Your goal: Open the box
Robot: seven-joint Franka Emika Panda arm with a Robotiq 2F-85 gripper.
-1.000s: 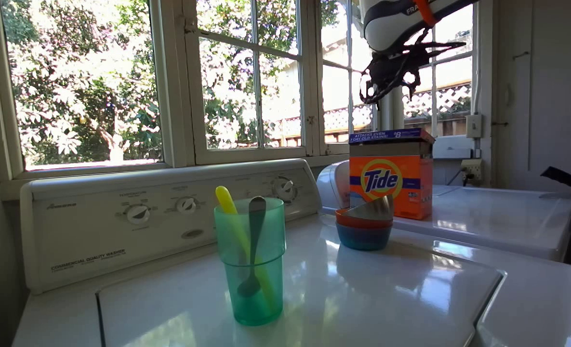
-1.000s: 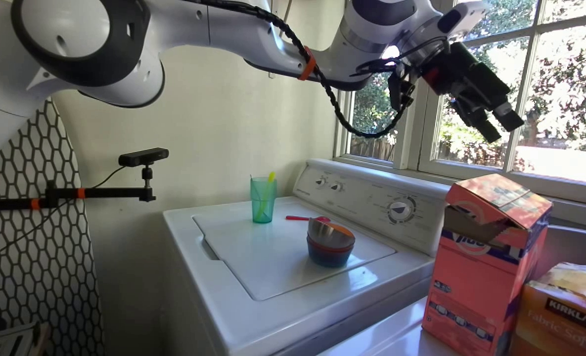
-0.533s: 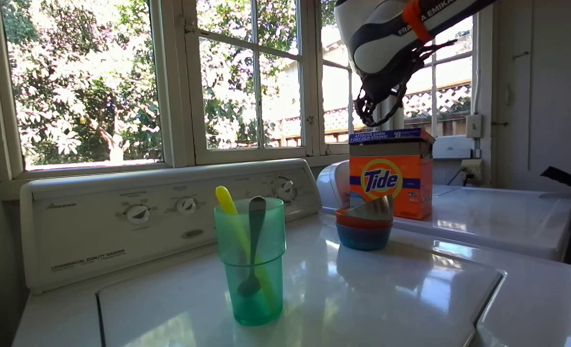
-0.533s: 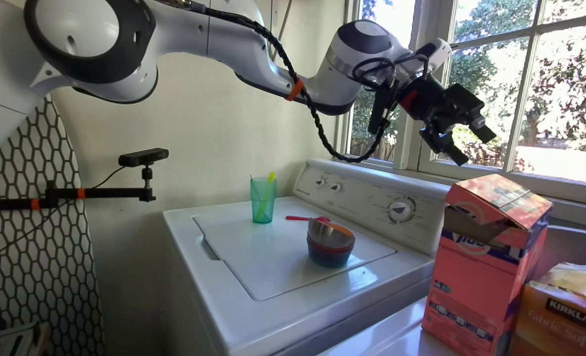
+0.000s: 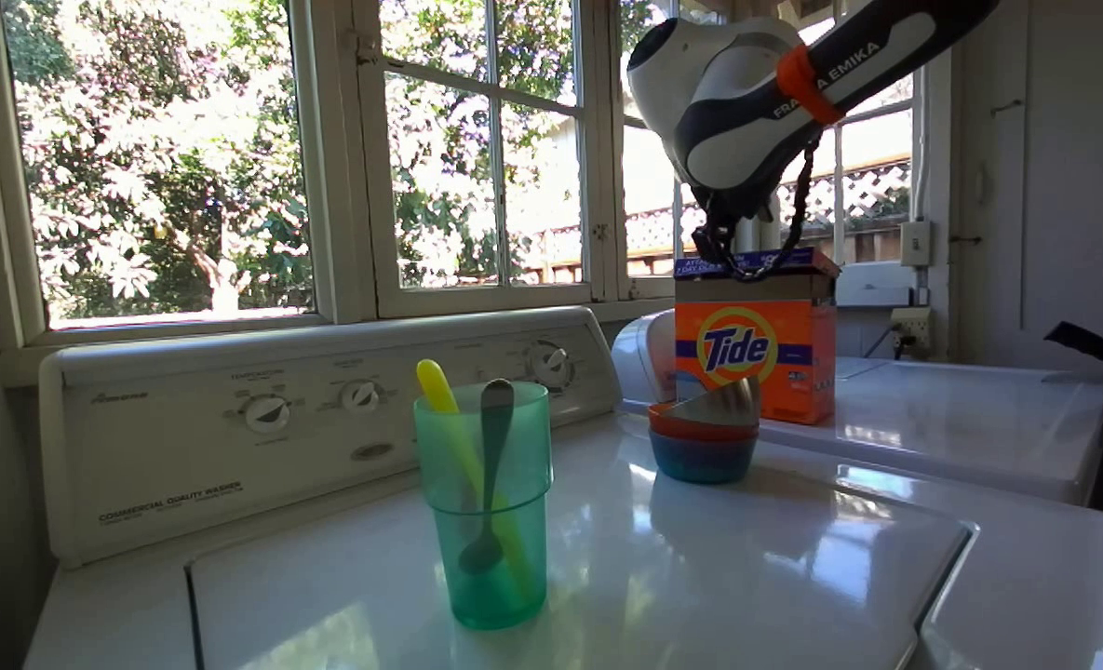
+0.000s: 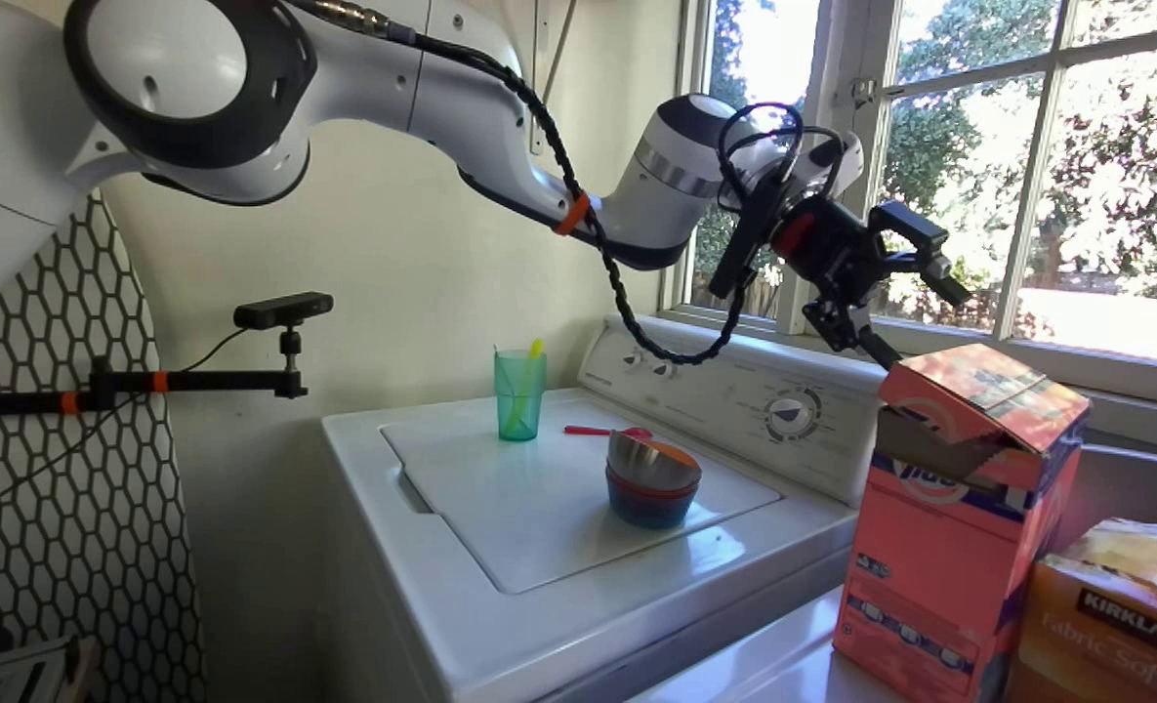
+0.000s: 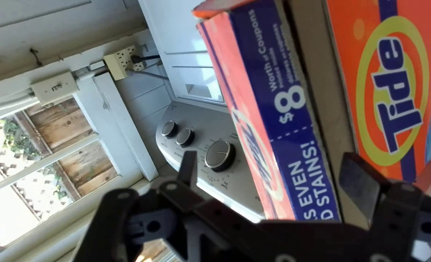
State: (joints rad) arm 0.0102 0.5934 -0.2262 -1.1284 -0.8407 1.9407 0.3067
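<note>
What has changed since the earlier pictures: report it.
The arm has lowered the gripper toward the top of the Tide box; its jaws stand open. Nothing was taken hold of or let go. The Tide box, green cup, red spoon and stacked bowls stayed as they were.

In an exterior view we look low across the washer point(image 5: 663, 577), green cup point(image 5: 453, 507) near, box point(image 5: 774, 340) beyond; in an exterior view, down from the box's end towards the pale wall point(image 6: 422, 283). Both cover all three. Turned sideways, our wrist view sits close to the box, control panel point(image 7: 202, 127) beyond.
</note>
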